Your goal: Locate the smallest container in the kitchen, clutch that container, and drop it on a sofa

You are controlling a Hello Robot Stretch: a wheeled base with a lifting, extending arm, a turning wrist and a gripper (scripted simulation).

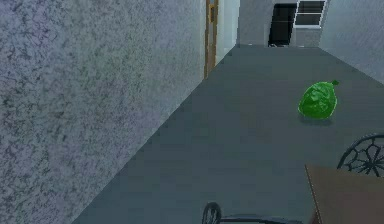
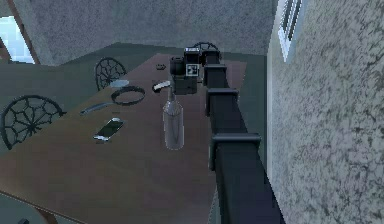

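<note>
In the arm side view a brown table [image 2: 90, 165] carries a clear glass bottle [image 2: 174, 122] that stands upright near the arm. A shallow grey bowl [image 2: 128, 95] lies farther out on the table. The dark arm [image 2: 232, 130] rises from the bottom edge, and the gripper [image 2: 178, 72] sits at its far end above the table's far part. A small pale thing [image 2: 163, 87] lies on the table right by the gripper, so I cannot tell whether the gripper holds anything.
A phone [image 2: 108, 128] and a thin utensil [image 2: 95, 107] lie on the table, with dark metal chairs [image 2: 25, 117] around it. The forward view has a speckled wall [image 1: 80, 90] at left, grey floor running to a far doorway [image 1: 212, 35], and a green bag-like lump [image 1: 320, 100].
</note>
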